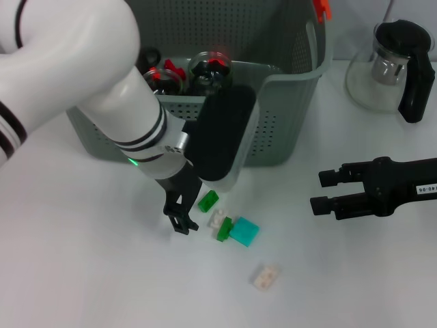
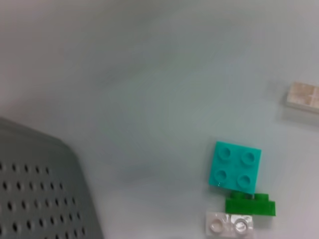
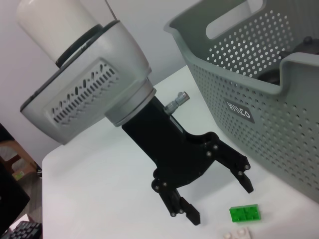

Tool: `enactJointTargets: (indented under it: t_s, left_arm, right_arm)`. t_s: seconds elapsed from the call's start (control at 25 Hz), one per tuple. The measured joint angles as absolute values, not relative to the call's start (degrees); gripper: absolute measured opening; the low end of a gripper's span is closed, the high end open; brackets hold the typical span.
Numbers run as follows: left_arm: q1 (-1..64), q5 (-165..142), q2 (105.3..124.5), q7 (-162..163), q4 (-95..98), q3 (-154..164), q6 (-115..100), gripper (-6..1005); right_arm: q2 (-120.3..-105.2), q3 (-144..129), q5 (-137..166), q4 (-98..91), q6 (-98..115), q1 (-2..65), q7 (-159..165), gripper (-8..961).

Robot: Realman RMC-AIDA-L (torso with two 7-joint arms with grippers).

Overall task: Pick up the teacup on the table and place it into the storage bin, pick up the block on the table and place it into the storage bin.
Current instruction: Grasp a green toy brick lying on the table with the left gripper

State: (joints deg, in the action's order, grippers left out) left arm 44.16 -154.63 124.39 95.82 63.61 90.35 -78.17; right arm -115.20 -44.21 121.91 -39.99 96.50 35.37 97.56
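The grey-green perforated storage bin [image 1: 280, 102] stands at the back of the table, and it also shows in the right wrist view [image 3: 259, 94]. Two glass teacups [image 1: 205, 67] with red parts lie inside it. Several small blocks lie in front of the bin: a light green one [image 1: 208, 200], a clear one [image 1: 217, 219], a dark green one [image 1: 224, 229], a teal one [image 1: 244, 231] and a beige one [image 1: 264, 276]. My left gripper [image 1: 184, 220] is open and empty, fingers down, just left of the green blocks and close above the table. My right gripper [image 1: 322, 191] is open and empty, off to the right.
A glass teapot with a black handle [image 1: 394, 65] stands at the back right. The left wrist view shows the teal block [image 2: 238, 165], dark green block [image 2: 250, 204], clear block [image 2: 229, 223], beige block [image 2: 304, 96] and a bin corner [image 2: 40, 194].
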Motion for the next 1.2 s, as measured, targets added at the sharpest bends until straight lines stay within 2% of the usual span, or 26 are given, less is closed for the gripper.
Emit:
enactJointTargets:
  t_s: [0.36, 0.56, 1.2]
  left_arm:
    - [48.1, -155.7, 124.47, 96.4, 58.3, 92.0, -75.7, 887]
    - [48.8, -156.0, 124.44, 96.2, 57.6, 92.9, -74.3, 737]
    - [49.6, -157.6, 124.54, 97.1, 55.4, 97.7, -70.6, 709]
  right_arm:
    - [-115.5, -44.1, 121.9, -40.0, 96.5, 35.3, 97.6, 823]
    - [-115.62, -44.0, 121.9, -40.0, 96.4, 35.5, 97.6, 823]
    - [-115.84, -43.9, 121.9, -40.0, 96.4, 35.1, 97.5, 822]
